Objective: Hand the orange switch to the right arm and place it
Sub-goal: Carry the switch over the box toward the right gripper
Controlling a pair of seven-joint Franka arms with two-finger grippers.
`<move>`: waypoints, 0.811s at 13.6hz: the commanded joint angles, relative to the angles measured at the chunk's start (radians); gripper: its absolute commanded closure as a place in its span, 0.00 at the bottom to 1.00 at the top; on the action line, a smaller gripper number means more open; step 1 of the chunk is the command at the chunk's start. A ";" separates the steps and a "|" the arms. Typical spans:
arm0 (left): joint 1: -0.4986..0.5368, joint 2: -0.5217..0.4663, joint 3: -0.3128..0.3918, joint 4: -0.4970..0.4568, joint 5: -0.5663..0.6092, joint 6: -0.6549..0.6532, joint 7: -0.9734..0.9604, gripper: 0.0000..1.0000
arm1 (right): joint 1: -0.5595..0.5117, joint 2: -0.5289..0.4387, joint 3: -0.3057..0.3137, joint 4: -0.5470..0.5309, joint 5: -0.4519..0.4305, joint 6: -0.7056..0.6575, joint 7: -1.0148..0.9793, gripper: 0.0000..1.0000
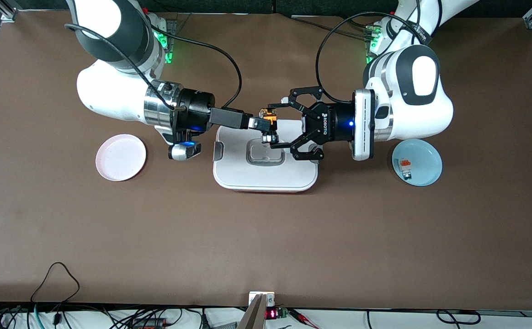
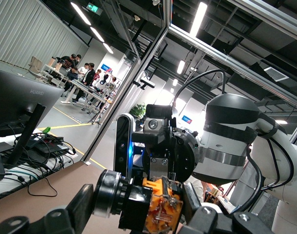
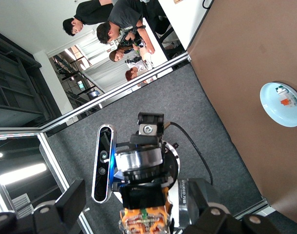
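The orange switch (image 1: 271, 119) hangs in the air over the white box (image 1: 293, 180) at mid-table. It has a black body, an orange block at one end and a silvery ring at the other. My left gripper (image 1: 270, 127), the black linkage claw, is shut on it end to end; in the left wrist view one pad presses the ring and the other the orange block of the switch (image 2: 153, 207). My right gripper (image 1: 266, 124) reaches in from the other end of the table and stands open, its fingers on either side of the switch's (image 3: 144, 207) black body, with a gap showing.
The white box has a clear latch in its lid. A pink plate (image 1: 120, 157) lies toward the right arm's end of the table. A blue plate (image 1: 426, 155) toward the left arm's end holds a white-bodied part with an orange top (image 1: 405, 168).
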 commanded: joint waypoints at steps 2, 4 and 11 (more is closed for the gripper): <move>0.005 0.005 -0.001 0.014 -0.043 -0.018 0.031 1.00 | 0.011 0.012 0.003 0.032 -0.002 0.021 -0.020 0.29; 0.005 0.004 -0.001 0.014 -0.043 -0.018 0.031 1.00 | 0.013 0.012 0.003 0.032 -0.011 0.021 -0.076 0.45; 0.005 0.004 -0.001 0.014 -0.043 -0.018 0.031 1.00 | 0.017 0.012 0.001 0.032 -0.014 0.021 -0.140 0.66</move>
